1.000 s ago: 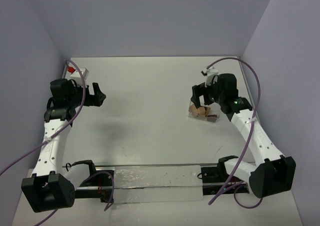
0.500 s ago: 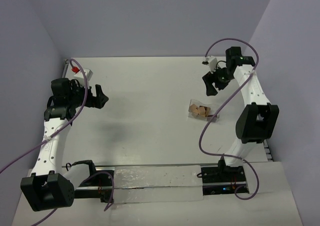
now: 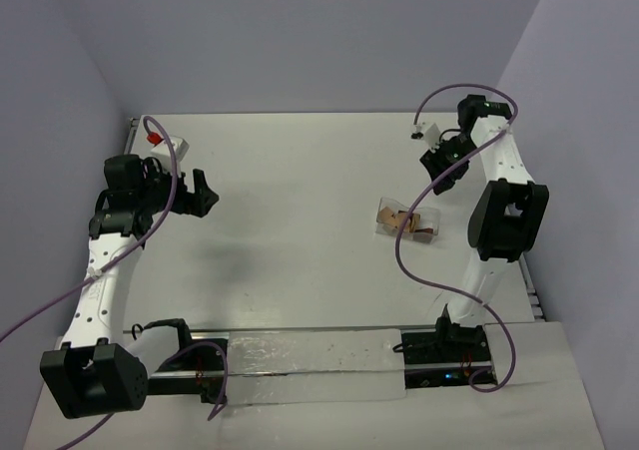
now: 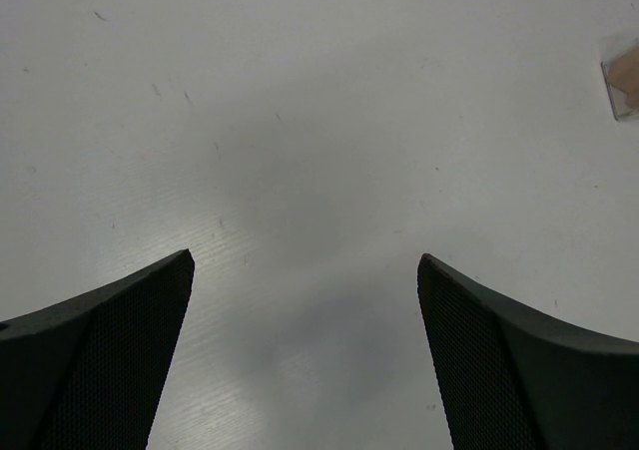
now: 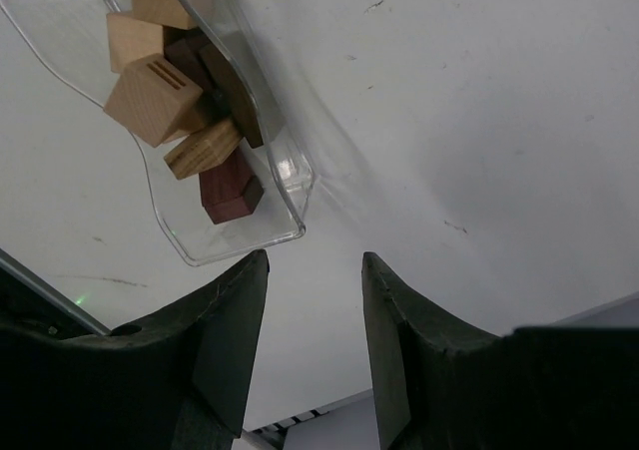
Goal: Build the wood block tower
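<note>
Several wood blocks [image 3: 404, 223], tan and dark reddish-brown, lie jumbled in a clear plastic tray [image 3: 383, 211] right of centre. In the right wrist view the blocks [image 5: 160, 96] fill the tray's [image 5: 240, 238] upper part, just beyond the fingertips. My right gripper [image 3: 440, 174] hangs behind and right of the tray, raised off the table. Its jaws [image 5: 315, 265] stand partly apart with nothing between them. My left gripper [image 3: 204, 193] hovers at the far left, open wide and empty [image 4: 305, 270]. A tray corner [image 4: 624, 83] shows far off. The tower is out of view.
A small white box with a red part [image 3: 160, 143] sits on the left arm's wrist. Purple cables loop off both arms. Walls close the table on three sides. A metal rail [image 3: 310, 362] runs along the near edge between the bases.
The right arm sank as it left the tray and swung back toward the far right, and its jaws narrowed. The tray and blocks stayed put. The left arm barely moved.
</note>
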`<state>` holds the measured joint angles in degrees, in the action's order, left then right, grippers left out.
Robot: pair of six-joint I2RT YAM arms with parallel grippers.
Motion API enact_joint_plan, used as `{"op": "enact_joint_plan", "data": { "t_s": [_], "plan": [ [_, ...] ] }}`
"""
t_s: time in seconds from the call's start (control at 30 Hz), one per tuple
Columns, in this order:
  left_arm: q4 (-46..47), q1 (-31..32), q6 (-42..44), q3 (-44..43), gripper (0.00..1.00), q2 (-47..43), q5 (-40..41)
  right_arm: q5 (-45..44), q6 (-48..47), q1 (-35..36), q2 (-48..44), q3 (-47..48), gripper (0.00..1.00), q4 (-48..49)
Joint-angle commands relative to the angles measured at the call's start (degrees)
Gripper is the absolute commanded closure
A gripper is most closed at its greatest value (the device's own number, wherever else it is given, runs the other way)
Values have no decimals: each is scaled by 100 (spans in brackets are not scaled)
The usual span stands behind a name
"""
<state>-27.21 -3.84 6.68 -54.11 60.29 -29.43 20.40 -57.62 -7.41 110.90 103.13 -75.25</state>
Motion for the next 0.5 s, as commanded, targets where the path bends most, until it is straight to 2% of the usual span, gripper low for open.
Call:
{"op": "enact_joint_plan", "data": {
  "t_s": [0.0,0.47],
  "plan": [
    [-63,41,96,-221,1,-2,-136,-241,-240,3,120,110,50,-324],
    [-95,83,81,-165,1,0,-116,-289,-272,173,357,-315,51,-1]
  ]
}}
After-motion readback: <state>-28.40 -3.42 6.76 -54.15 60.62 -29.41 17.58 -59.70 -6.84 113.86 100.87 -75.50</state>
